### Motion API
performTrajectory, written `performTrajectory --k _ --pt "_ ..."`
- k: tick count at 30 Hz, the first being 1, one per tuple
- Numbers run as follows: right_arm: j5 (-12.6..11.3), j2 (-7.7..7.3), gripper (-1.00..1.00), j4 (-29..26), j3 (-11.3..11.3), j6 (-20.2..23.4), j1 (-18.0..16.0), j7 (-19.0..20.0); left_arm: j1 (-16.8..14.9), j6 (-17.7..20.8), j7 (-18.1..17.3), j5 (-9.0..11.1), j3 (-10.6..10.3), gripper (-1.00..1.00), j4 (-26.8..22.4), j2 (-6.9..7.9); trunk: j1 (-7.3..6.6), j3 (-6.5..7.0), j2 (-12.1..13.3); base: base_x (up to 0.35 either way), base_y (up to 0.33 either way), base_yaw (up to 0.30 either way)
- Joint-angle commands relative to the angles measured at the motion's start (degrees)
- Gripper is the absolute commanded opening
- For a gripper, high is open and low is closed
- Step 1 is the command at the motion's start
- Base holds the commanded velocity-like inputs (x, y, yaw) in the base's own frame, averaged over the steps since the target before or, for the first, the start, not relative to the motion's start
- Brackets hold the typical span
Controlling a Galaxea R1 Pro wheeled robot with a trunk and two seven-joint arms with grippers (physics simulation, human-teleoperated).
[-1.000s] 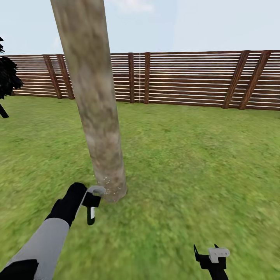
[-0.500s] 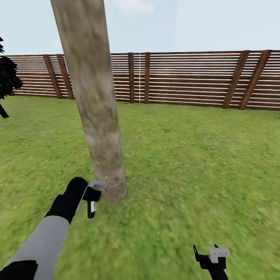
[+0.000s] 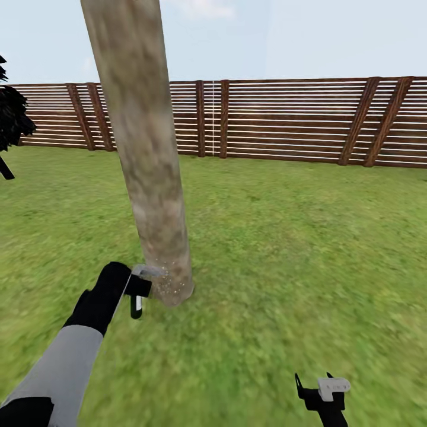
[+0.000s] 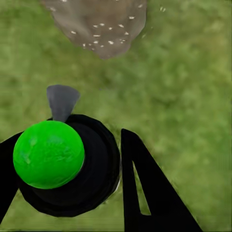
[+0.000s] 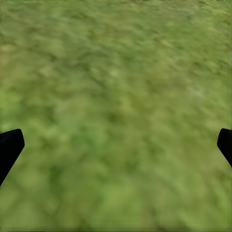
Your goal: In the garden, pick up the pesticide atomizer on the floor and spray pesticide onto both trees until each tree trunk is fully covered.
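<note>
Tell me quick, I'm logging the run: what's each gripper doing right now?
Left gripper: closed on the pesticide atomizer, aimed at the tree trunk base.
Right gripper: open, empty, over grass.

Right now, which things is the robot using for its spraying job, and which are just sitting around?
Using for the job:
- pesticide atomizer, held in the left gripper
- tree trunk
- pesticide specks low on the trunk

Just there:
- wooden fence
- grass
- dark bush
- right gripper, open over the grass, holding nothing
</note>
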Motion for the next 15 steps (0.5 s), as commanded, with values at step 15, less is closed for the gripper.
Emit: performTrajectory --k 15 --pt "0.01 -0.04 1.00 0.00 0.00 -0.01 0.05 0.00 -0.20 0.61 -0.04 0.61 -0.23 -1.00 -4.43 -1.03 0.00 0.00 0.00 0.000 0.000 0.000"
